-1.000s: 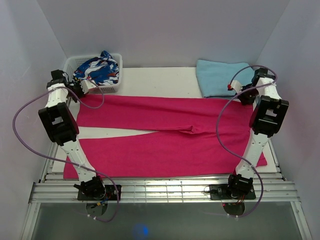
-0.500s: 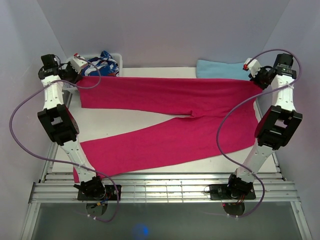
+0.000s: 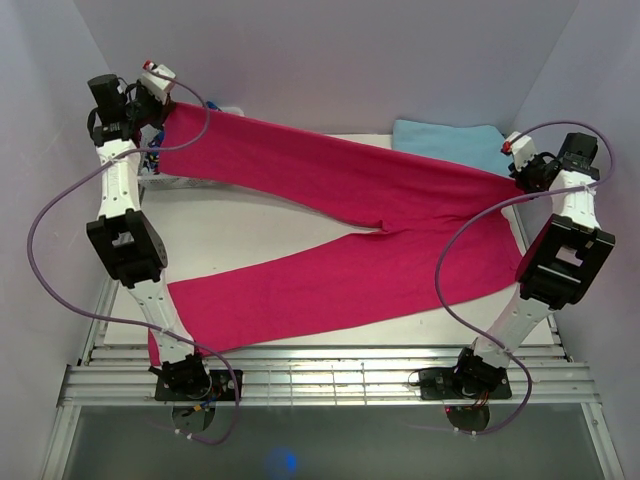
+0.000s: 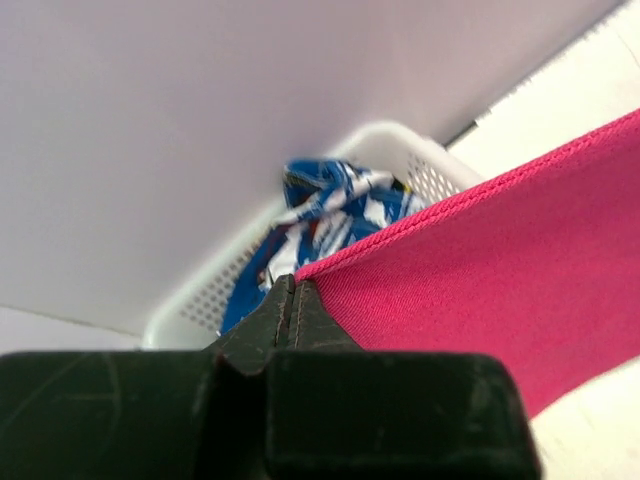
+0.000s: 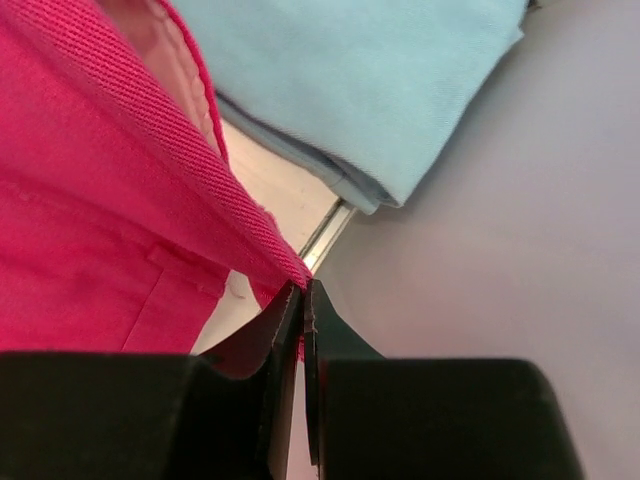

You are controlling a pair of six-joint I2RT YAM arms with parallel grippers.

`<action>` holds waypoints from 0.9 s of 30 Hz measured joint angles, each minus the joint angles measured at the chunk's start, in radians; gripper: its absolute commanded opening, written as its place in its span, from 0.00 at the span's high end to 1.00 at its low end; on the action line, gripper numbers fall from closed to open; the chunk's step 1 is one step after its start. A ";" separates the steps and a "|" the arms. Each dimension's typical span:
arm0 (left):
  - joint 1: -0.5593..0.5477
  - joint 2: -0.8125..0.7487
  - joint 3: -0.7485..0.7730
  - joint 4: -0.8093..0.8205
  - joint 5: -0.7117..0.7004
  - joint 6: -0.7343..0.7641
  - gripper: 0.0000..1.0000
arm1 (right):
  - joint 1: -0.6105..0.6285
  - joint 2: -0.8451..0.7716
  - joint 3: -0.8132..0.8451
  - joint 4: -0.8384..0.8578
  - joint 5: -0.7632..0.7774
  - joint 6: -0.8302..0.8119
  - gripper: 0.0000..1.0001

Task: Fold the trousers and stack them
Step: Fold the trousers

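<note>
The magenta-pink trousers (image 3: 340, 235) hang stretched across the table, far leg lifted, near leg lying on the white table (image 3: 240, 225). My left gripper (image 3: 165, 95) is shut on the far leg's hem corner, raised high at the back left; in the left wrist view the jaws (image 4: 290, 295) pinch the pink edge (image 4: 480, 270). My right gripper (image 3: 518, 172) is shut on the waistband corner at the right, lower than the left; in the right wrist view the jaws (image 5: 303, 295) clamp the pink fabric (image 5: 110, 220).
A white basket (image 4: 400, 150) with the blue-white-red patterned garment (image 4: 320, 205) sits at the back left, mostly hidden behind the lifted leg. A folded light blue cloth (image 3: 445, 140) lies at the back right, also in the right wrist view (image 5: 370, 80).
Both grippers rose with the trousers' far edge; the left went higher and back over the basket, the right went slightly back and right. The near leg slid further inward on the table.
</note>
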 measured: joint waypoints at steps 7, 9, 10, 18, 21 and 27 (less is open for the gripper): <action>-0.082 0.011 0.034 0.207 -0.175 -0.023 1.00 | -0.002 0.063 0.111 0.097 0.004 0.192 0.92; -0.091 0.019 0.061 0.252 -0.192 -0.032 1.00 | -0.002 0.077 0.137 0.125 -0.012 0.239 0.92; -0.091 0.017 0.062 0.276 -0.192 -0.036 1.00 | -0.003 0.077 0.137 0.134 -0.021 0.251 0.92; -0.054 -0.266 -0.372 0.330 -0.145 0.023 1.00 | -0.040 -0.061 -0.095 0.196 -0.095 0.148 0.92; -0.040 -0.428 -0.566 0.285 -0.134 0.076 1.00 | -0.063 -0.116 -0.186 0.194 -0.101 0.066 0.92; -0.023 -0.765 -0.880 0.156 -0.134 0.193 1.00 | -0.085 -0.138 -0.246 0.182 -0.101 -0.072 0.92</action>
